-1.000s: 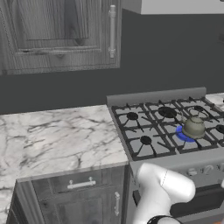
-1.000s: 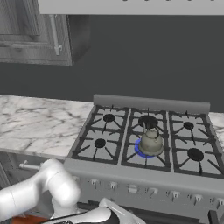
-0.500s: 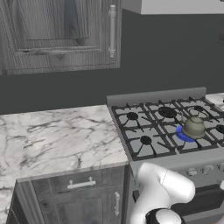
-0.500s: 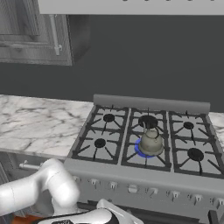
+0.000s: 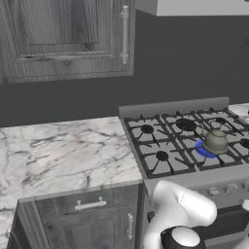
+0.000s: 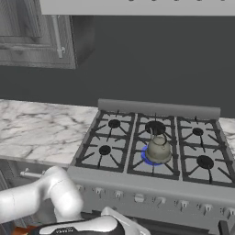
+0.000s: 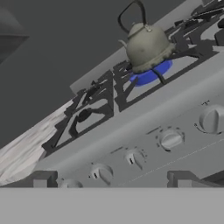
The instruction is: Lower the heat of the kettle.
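While blue flame glows: the kettle (image 6: 158, 148) sits on the stove's (image 6: 137, 176) front middle burner.
Room: bare grates all round it, marble counter (image 5: 58, 155) to the left.
Hand view: knobs (image 7: 170, 139) along the front panel, close below.
Gripper (image 7: 109, 183): fingertips set wide apart, holding nothing.

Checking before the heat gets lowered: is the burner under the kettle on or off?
On. A blue flame ring glows beneath the kettle on the stove.

kettle (image 6: 158, 148) on stove (image 6: 137, 179) front-middle burner, counter (image 6: 36, 133) left of stove
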Robot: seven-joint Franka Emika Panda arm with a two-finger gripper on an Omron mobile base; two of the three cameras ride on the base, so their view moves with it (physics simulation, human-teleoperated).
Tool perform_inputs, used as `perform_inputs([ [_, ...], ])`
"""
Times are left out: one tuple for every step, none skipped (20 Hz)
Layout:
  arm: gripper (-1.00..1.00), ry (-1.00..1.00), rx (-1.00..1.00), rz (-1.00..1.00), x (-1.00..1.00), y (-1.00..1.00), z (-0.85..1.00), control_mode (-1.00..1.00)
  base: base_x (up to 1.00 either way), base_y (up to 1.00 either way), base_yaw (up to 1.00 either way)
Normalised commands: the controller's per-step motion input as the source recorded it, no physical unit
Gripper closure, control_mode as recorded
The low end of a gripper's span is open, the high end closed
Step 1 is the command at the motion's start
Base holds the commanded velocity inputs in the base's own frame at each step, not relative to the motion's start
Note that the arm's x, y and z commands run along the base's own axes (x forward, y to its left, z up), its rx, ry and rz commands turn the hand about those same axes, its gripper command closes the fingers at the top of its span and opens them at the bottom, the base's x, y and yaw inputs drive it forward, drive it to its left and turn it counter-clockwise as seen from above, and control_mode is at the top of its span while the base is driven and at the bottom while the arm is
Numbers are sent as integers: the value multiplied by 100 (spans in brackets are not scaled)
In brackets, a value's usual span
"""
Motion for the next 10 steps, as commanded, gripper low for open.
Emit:
perform_inputs([
  [-100, 0, 0, 0, 12, -2, 0, -100, 0, 0, 0],
  [-100, -1, 0, 0, 12, -3, 0, -100, 0, 0, 0],
  [-100, -2, 0, 0, 13, -2, 0, -100, 0, 0, 0],
  [-100, -2, 0, 0, 14, -3, 0, -100, 0, 0, 0],
  [-100, -1, 0, 0, 15, -3, 0, -100, 0, 0, 0],
  [-100, 0, 0, 0, 15, -1, 0, -100, 0, 0, 0],
  [-100, 0, 0, 0, 19, 0, 0, -100, 0, 0, 0],
  [-100, 0, 0, 0, 20, 0, 0, -100, 0, 0, 0],
  [-100, 0, 0, 0, 20, 0, 0, -100, 0, 0, 0],
  [-100, -1, 0, 0, 19, -3, 0, -100, 0, 0, 0],
])
